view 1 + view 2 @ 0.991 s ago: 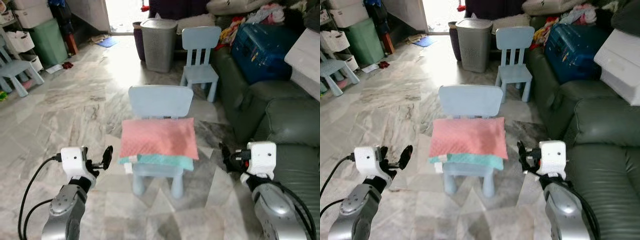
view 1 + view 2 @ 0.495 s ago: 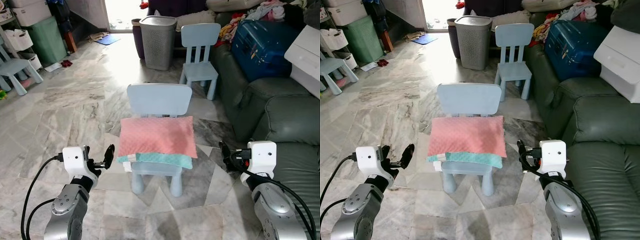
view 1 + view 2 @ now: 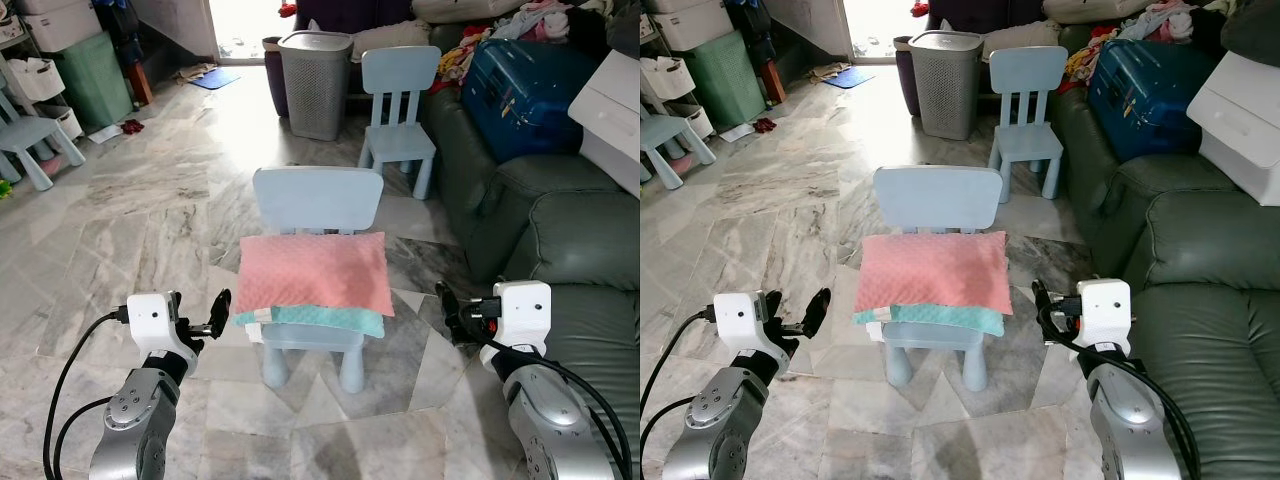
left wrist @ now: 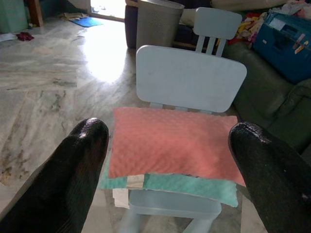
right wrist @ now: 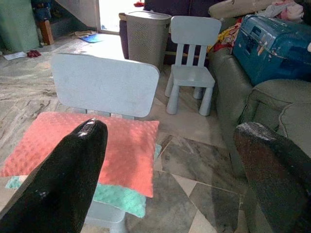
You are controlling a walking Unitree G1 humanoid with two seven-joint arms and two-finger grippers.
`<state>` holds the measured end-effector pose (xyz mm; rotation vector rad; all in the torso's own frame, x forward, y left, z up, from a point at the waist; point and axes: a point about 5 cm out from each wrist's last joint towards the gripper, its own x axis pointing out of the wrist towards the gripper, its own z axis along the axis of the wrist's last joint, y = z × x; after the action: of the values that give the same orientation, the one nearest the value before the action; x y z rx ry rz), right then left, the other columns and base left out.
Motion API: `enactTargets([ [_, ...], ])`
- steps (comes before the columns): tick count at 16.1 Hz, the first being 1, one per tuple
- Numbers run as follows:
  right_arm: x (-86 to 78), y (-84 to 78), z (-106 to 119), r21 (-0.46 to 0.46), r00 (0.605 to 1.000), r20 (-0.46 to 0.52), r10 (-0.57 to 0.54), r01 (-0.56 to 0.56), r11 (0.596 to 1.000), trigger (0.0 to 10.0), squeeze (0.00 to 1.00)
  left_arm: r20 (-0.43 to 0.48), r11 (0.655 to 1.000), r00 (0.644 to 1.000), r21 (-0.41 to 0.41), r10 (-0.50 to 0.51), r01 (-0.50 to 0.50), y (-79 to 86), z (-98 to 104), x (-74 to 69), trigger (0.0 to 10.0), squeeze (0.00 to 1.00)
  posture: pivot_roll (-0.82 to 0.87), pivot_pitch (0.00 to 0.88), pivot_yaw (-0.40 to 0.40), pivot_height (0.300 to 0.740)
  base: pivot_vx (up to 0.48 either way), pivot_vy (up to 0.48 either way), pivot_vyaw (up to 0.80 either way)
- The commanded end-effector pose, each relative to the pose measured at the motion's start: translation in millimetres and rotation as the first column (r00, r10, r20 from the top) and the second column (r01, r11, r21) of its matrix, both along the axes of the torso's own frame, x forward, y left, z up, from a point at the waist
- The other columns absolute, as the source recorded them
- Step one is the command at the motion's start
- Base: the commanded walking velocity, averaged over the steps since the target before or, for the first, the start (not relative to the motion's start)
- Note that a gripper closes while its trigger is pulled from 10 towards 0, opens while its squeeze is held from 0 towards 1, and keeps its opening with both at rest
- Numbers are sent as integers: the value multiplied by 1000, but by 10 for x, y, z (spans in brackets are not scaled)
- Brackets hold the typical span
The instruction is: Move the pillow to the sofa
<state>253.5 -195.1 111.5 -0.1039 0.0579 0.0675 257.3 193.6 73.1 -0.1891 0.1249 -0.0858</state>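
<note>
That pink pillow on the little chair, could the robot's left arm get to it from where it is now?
Probably yes. The left gripper is open above and well short of the pillow, which lies uncovered on the blue chair. Nothing stands between them; it looks like a longer reach forward and down.

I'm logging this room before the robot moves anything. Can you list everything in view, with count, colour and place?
Pillows: two, pink over teal, on the near chair's seat.
Small chairs: three, pale blue; near one mid-floor, one by the sofa, one far left.
Sofa: one, dark green, right side.
Suitcase: one, blue, on the sofa.
White box: one, on the sofa at the right edge.
Laundry basket: one, grey, behind the chairs.
Green bin: one, far left.
Left gripper: black fingers, open, left of the pillows.
Right gripper: black fingers, open, right of the pillows.
</note>
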Motion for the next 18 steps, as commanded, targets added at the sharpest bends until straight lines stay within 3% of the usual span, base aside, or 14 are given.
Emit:
enactTargets([
  [1,23,8,-5,-1,1000,-4,8,-8,1000,10000,0,1,1000,1000,6,-8,8,5,3,-7,10000,0,-146,16,20,740,0,0,0],
  [3,2,40,-33,85,999,-30,37,-34,996,10000,0,6,1000,1000,-13,-9,9,-12,9,-6,10000,0,-146,16,19,740,0,0,0],
  [7,21,-14,-38,92,999,-47,-4,9,996,10000,0,12,1000,1000,-14,15,-15,4,29,10,10000,0,-147,21,20,740,0,0,0],
  [11,12,-55,-37,30,998,-27,-50,50,998,10000,0,4,999,999,-3,36,-36,22,21,5,10000,0,-149,26,20,740,0,0,0],
  [13,18,-11,-23,125,1000,-23,-20,23,992,10000,0,-23,997,997,31,74,-73,42,15,24,10000,0,-150,28,19,740,0,0,0],
  [14,21,-8,-13,98,1000,-17,-24,26,995,10000,0,9,1000,1000,14,13,-13,21,37,27,10000,0,-152,29,19,740,0,0,0],
  [16,24,-21,-5,77,999,0,-46,46,996,10000,0,-20,998,998,5,59,-59,52,15,24,10000,0,-152,28,19,740,0,0,0],
  [18,6,-7,-38,45,999,-38,-28,30,999,10000,0,-10,999,999,19,45,-45,45,28,33,10000,0,-154,30,20,740,0,0,0],
])
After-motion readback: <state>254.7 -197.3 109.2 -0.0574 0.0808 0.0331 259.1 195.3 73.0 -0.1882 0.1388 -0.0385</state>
